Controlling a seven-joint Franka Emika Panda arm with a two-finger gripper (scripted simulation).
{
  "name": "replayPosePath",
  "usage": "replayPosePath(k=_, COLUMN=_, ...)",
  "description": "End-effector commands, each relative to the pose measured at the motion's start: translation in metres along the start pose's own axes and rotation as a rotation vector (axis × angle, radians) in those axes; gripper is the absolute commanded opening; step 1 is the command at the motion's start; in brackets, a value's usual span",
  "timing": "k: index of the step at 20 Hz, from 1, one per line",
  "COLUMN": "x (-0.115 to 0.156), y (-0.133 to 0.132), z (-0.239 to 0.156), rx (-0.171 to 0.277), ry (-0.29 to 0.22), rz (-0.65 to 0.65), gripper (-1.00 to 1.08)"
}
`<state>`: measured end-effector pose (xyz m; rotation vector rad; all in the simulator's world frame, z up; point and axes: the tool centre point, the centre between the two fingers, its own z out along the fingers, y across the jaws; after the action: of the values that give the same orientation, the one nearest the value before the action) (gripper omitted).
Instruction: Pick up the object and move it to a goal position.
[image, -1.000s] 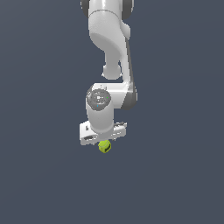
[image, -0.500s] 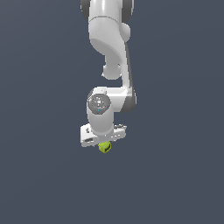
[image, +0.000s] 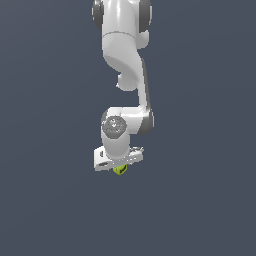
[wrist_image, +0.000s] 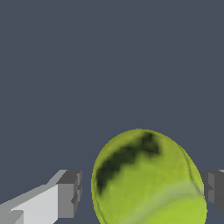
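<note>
Here, a white Franka Panda arm (image: 122, 55) hung down from the top of the exterior view against a plain dark blue-grey background. Its gripper (image: 120, 167) pointed downward at the arm's lowest end, a little below the middle of that view.

A small yellow-green ball (image: 119, 170) sat directly under the white gripper body, touching it and partly hidden by it. Only the ball's lower part showed there, much smaller than the gripper above it. Nothing lay beneath the ball in that view.

The wrist view showed the ball (wrist_image: 148, 179) close up and large. It was bright yellow-green with a matte, slightly fuzzy look. A dark, ragged-edged patch ran across its upper part, and a paler curved band crossed lower down, like the seam of a tennis ball. The ball appeared somewhat oval in this view.

A grey finger pad (wrist_image: 70, 194) stood on one side of the ball and a second pad on the other. The jaws were open around the ball, not yet holding it between them.
</note>
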<state>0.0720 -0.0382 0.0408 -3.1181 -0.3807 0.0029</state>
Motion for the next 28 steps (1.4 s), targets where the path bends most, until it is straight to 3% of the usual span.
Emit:
replayPosePath(k=1, x=0.001, y=0.000, z=0.000, rx=-0.001, ry=0.002, rz=0.000, gripper=-1.00)
replayPosePath(k=16, x=0.005, y=-0.010, z=-0.006, rx=0.000, ry=0.001, rz=0.000, gripper=-1.00)
replayPosePath(k=21, x=0.018, y=-0.042, z=-0.024, rx=0.000, ry=0.001, rz=0.000, gripper=-1.00)
replayPosePath(k=28, x=0.046, y=-0.106, z=-0.061, rx=-0.001, ry=0.001, rz=0.000, gripper=-1.00)
